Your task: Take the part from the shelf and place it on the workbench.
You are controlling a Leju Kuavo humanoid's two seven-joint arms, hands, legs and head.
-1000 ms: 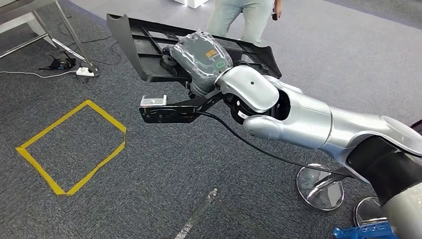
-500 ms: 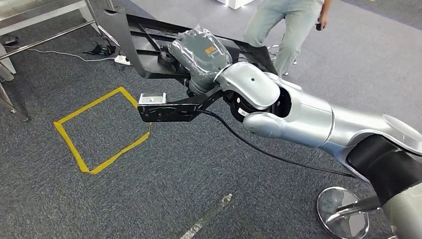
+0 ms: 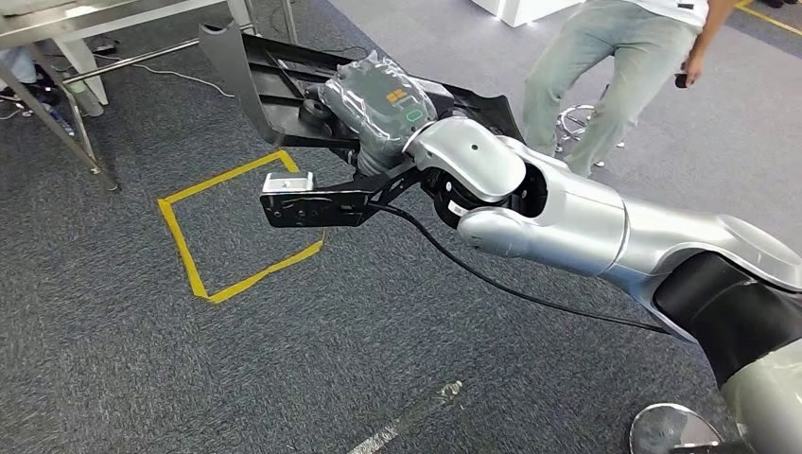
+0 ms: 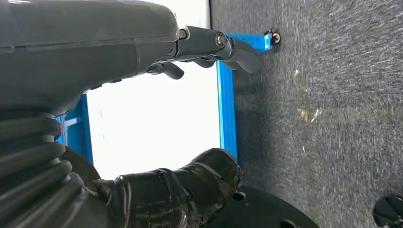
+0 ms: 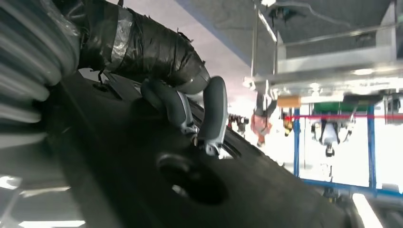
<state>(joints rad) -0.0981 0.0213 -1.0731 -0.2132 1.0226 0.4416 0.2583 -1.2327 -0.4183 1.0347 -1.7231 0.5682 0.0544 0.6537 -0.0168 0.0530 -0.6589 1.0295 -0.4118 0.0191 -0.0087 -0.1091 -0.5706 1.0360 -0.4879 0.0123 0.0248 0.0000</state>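
Out over the grey carpet (image 3: 142,378) I see my right arm (image 3: 586,227) stretched forward, its plastic-wrapped right hand (image 3: 378,104) gripping one large black moulded part (image 3: 274,90), which it holds up in the air, tilted, well above the floor. On the right wrist view the fingers (image 5: 211,116) curl over the part's dark ribbed surface, next to a round hole (image 5: 192,180) that I can't make out from the head view. Below the part on the floor lies one square of yellow tape (image 3: 241,222), and beyond it stand the metal legs of a table frame (image 3: 71,123), with a white cable (image 3: 180,71) trailing under it. One person in light trousers (image 3: 615,71) stands near, past the arm.

My left hand (image 4: 142,118) hangs over a white surface edged by a blue frame (image 4: 228,104); its thumb and fingers stand apart with nothing between them. A black disc (image 4: 266,213) sits just beneath it.
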